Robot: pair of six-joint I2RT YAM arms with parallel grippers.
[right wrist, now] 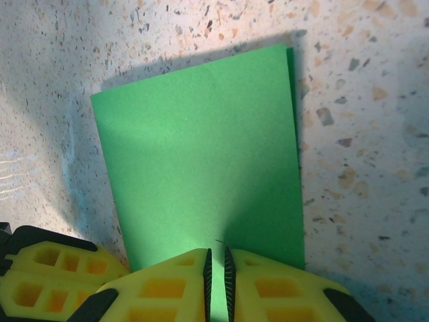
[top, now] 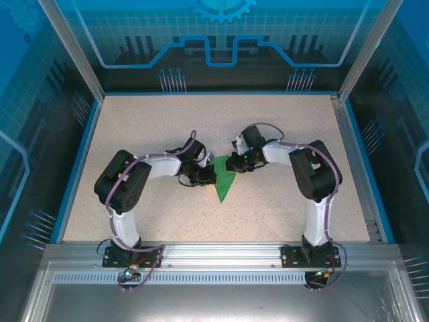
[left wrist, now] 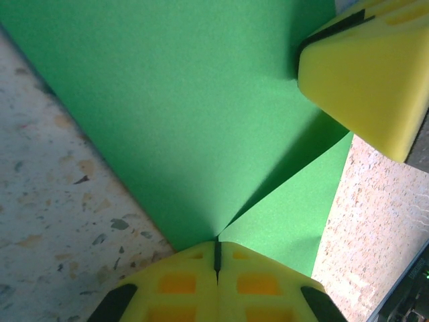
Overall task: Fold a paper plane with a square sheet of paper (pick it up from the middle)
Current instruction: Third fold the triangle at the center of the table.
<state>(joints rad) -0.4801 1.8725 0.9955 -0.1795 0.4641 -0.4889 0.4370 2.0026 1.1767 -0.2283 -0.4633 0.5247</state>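
Speckled beige table [top: 134,127], green paper plane [top: 224,180], blue enclosure walls [top: 40,80]

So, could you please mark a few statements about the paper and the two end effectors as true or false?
1. The paper is green. True.
2. The paper lies near the middle of the table, between the two arms. True.
3. The left end effector has its fingers wide apart, clear of the paper. False: they are closed together at the paper's edge, where a crease ends.
4. The paper is still a flat, uncreased square. False: it shows folds and narrows to a point toward the arm bases.
5. The right end effector pinches an edge of the paper. True, with a thin gap between its fingers.
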